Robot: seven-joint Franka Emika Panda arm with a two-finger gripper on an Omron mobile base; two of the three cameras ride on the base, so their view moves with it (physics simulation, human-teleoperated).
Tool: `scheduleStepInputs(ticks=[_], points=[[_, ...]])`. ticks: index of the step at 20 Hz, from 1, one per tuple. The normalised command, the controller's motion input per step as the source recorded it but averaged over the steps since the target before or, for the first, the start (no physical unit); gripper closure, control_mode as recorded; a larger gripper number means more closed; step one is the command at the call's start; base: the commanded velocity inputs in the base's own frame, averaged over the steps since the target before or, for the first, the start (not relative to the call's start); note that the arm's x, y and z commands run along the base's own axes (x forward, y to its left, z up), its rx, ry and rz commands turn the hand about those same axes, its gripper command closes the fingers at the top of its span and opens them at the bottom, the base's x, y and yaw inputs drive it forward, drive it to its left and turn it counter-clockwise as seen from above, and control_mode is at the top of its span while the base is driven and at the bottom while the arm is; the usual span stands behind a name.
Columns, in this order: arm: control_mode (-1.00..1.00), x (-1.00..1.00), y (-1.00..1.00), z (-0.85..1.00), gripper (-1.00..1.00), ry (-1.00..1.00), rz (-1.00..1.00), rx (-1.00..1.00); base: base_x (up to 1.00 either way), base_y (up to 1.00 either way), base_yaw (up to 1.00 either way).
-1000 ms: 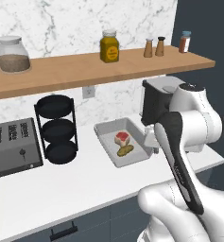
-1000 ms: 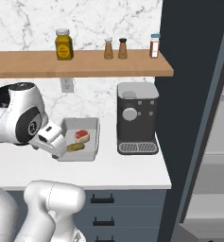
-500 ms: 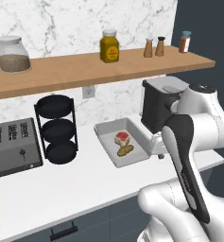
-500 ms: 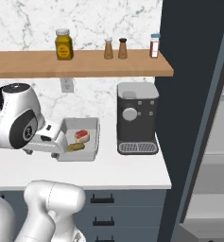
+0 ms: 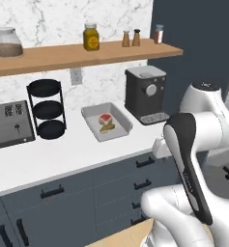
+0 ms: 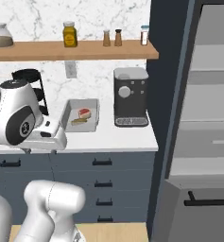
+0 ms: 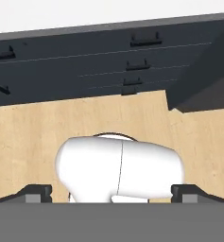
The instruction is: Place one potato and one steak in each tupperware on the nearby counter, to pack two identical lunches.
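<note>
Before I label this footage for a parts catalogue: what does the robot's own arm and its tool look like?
A glossy white arm of rounded, bulbous segments, with a dark charcoal curved panel along one link and a dark round joint cap bearing a small white mark. The tool ends in two small dark blocky fingertips. No cables show.

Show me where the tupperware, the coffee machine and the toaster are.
tupperware [image 5: 121, 119]: left base view, on its right rim.
coffee machine [image 5: 146, 94]: left base view, on its dark front beside the round dial.
toaster [image 5: 9, 126]: left base view, on its front face.
</note>
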Motion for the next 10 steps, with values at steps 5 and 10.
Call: scheduleStepInputs(ticks=[5,10], points=[[1.00,0.00,0.00,0.00,-1.00,0.00,0.00,0.00,-0.62,-0.81,-0.12],[1.00,0.00,0.00,0.00,-1.00,0.00,0.00,0.00,-0.06,-0.89,-0.01]])
